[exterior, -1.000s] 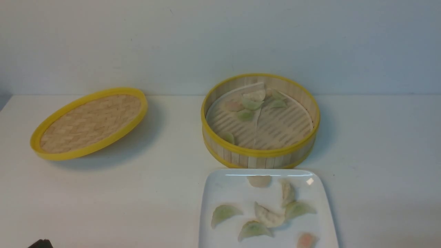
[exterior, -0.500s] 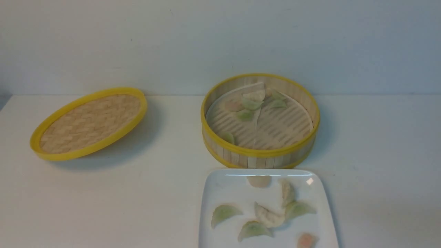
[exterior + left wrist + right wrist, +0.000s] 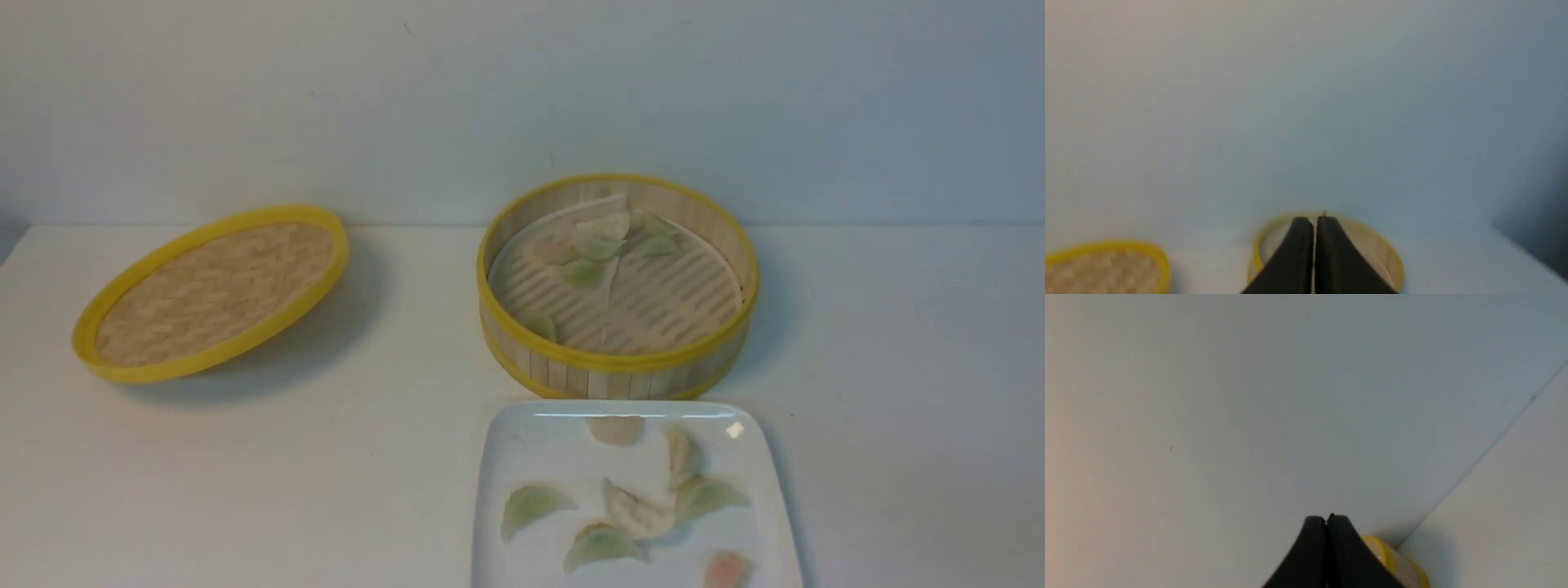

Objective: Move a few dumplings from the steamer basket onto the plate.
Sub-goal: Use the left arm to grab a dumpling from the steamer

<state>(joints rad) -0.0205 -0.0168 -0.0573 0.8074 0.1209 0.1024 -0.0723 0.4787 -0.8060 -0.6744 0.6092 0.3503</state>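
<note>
white table, lid, steamer basket; plate (nearest)

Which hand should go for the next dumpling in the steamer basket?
Probably left. The left hand, shut, points straight at the steamer basket, whose dumplings lie toward its left. The right hand, also shut, is aimed past the basket's edge.

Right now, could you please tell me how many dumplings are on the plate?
7 dumplings on the plate: pinkish at the far edge, whitish far right, green right, white centre, green left, green near centre, pink near right. Its near side is cropped; more may hide.
</note>
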